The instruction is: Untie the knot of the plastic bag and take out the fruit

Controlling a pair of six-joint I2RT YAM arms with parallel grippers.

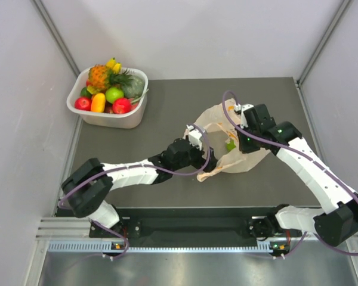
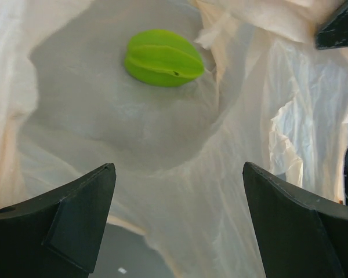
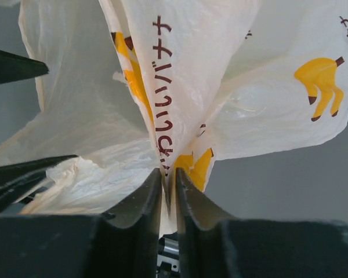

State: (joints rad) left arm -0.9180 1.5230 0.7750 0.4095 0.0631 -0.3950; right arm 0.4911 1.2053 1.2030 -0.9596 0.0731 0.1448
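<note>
While the right gripper pinches the plastic bag, its mouth gapes on the table.
The left gripper, jaws spread apart, faces the opening; a green fruit lies inside.

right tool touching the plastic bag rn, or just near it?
Touching. The right wrist view shows the right tool shut on a fold of the plastic bag, with the film pinched between its closed jaws.
</note>
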